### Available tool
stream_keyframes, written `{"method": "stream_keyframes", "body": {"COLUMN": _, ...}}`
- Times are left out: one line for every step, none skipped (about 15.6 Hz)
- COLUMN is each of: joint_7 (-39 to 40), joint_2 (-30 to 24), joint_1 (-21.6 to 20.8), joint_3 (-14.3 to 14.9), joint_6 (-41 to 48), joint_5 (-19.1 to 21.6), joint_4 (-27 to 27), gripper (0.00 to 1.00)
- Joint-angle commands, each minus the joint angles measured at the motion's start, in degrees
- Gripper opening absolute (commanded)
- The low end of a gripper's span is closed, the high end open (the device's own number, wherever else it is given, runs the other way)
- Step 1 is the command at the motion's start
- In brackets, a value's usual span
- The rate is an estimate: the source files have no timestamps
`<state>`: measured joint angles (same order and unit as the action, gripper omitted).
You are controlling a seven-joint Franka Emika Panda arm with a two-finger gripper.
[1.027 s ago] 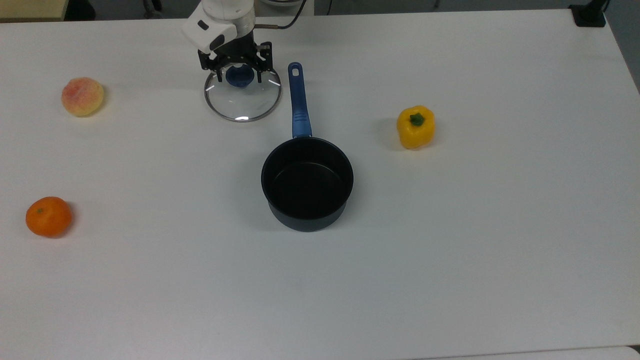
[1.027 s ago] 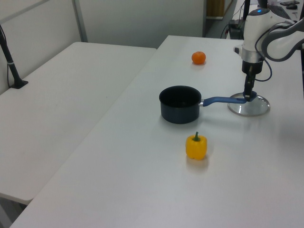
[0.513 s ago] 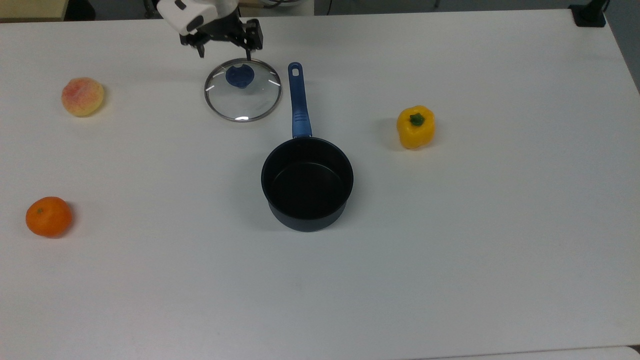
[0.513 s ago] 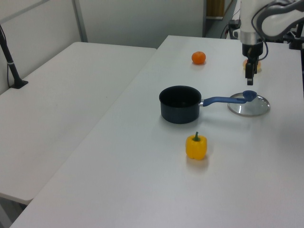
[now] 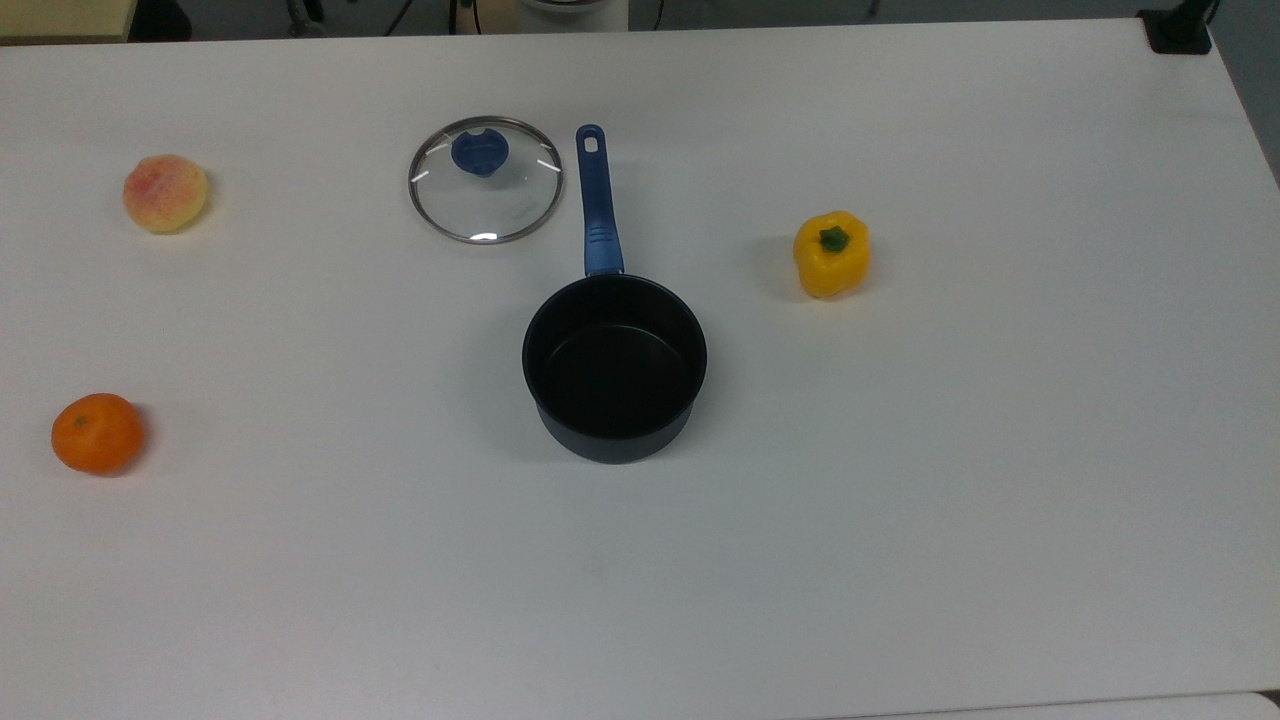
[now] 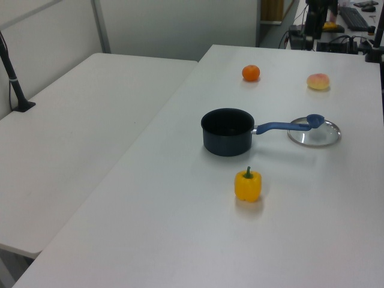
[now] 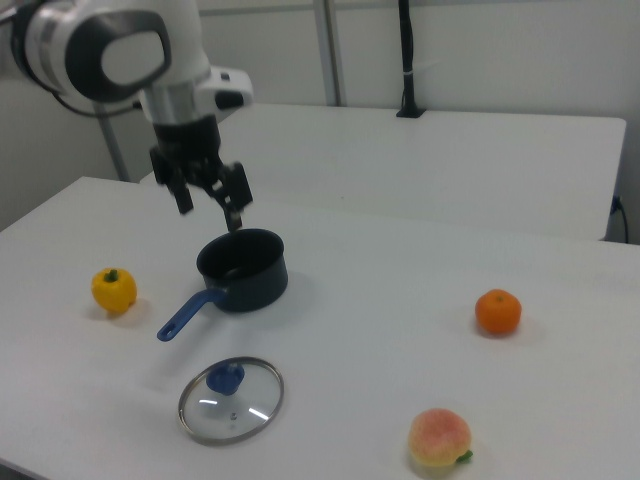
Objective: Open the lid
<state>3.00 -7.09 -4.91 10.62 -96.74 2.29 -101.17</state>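
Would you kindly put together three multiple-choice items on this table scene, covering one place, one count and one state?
1. Where does the round clear glass lid with the blue knob lie?
A. On the saucepan
B. Flat on the white table, beside the saucepan's blue handle
C. Against the pepper

2. How many fruits and vegetables are on the table?
A. Two
B. Three
C. Five

3. What state is the robot's two-finger gripper in?
A. Open, holding nothing
B. Shut on the lid
C. Shut on the orange

Key: 1 B, the dark saucepan stands uncovered; 2 B, yellow bell pepper, pink-yellow peach, orange mandarin; 3 A, its fingers are spread above the table.
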Motion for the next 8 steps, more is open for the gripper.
{"method": "stream_keyframes", "body": {"joint_7": -6.68, "joint_2": 1.91, "joint_1": 0.25, "joint_3": -2.43, "joint_6": 2.17, "joint_5": 2.63, "joint_4": 6.86, "gripper": 1.0}}
{"method": "stream_keyframes", "body": {"joint_7": -7.21, "joint_2": 1.91, "joint_1": 0.34, "joint_3": -4.01, "joint_6": 2.08, "joint_5": 2.72, "joint_4": 6.95, "gripper": 1.0}}
{"method": "stream_keyframes", "body": {"joint_7": -7.91, "joint_2": 1.91, "joint_1": 0.52, "joint_3": -5.42, "joint_6": 2.26, "joint_5": 2.64, "joint_4": 7.04, "gripper": 1.0}}
{"method": "stream_keyframes", "body": {"joint_7": -8.96, "joint_2": 2.0, "joint_1": 0.69, "joint_3": -7.0, "joint_6": 2.17, "joint_5": 2.64, "joint_4": 7.04, "gripper": 1.0}}
{"method": "stream_keyframes", "body": {"joint_7": -10.02, "joint_2": 2.08, "joint_1": 1.04, "joint_3": -8.4, "joint_6": 1.82, "joint_5": 2.64, "joint_4": 6.96, "gripper": 1.0}}
{"method": "stream_keyframes", "body": {"joint_7": -10.81, "joint_2": 2.26, "joint_1": 1.57, "joint_3": -9.9, "joint_6": 1.73, "joint_5": 2.64, "joint_4": 6.95, "gripper": 1.0}}
{"method": "stream_keyframes", "body": {"joint_7": -10.99, "joint_2": 2.52, "joint_1": 1.83, "joint_3": -11.04, "joint_6": 1.73, "joint_5": 2.64, "joint_4": 6.95, "gripper": 1.0}}
{"method": "stream_keyframes", "body": {"joint_7": -10.65, "joint_2": 2.44, "joint_1": 2.18, "joint_3": -11.58, "joint_6": 1.73, "joint_5": 2.72, "joint_4": 6.69, "gripper": 1.0}}
